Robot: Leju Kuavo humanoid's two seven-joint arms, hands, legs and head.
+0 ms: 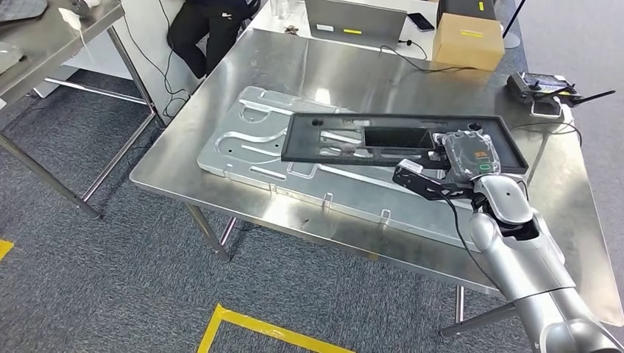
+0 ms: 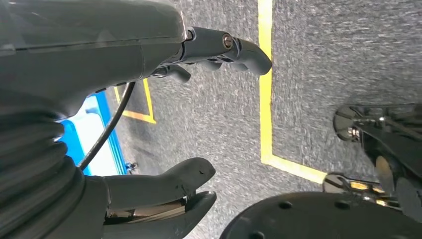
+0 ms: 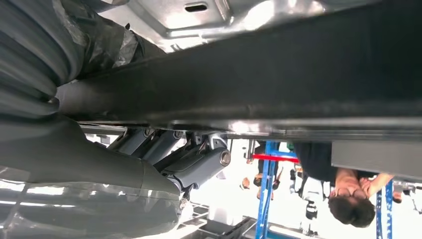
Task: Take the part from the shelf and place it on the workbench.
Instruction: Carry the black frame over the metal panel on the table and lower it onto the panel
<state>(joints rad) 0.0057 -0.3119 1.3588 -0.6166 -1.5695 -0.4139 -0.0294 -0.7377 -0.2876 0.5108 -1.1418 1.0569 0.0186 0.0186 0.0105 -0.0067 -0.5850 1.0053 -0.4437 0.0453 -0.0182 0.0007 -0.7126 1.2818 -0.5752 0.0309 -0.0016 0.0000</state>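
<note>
The part is a long black rectangular frame (image 1: 353, 138) with cut-outs. It is held up above a silver stamped metal plate (image 1: 250, 140) on the steel workbench (image 1: 368, 73). My right hand (image 1: 458, 163) grips the part's right end, with a dark camera bracket showing below its near edge. In the right wrist view the part's black edge (image 3: 278, 79) runs across the picture, with my fingers (image 3: 199, 162) on one side of it and the silver plate (image 3: 199, 15) on the other. My left hand (image 2: 124, 59) hangs over grey carpet, fingers apart, holding nothing.
A cardboard box (image 1: 468, 40), a laptop (image 1: 355, 22) and a black controller (image 1: 541, 87) stand at the workbench's far side. A person (image 1: 202, 29) sits behind it. A second steel table (image 1: 51, 37) stands far left. Yellow tape (image 1: 250, 327) marks the floor.
</note>
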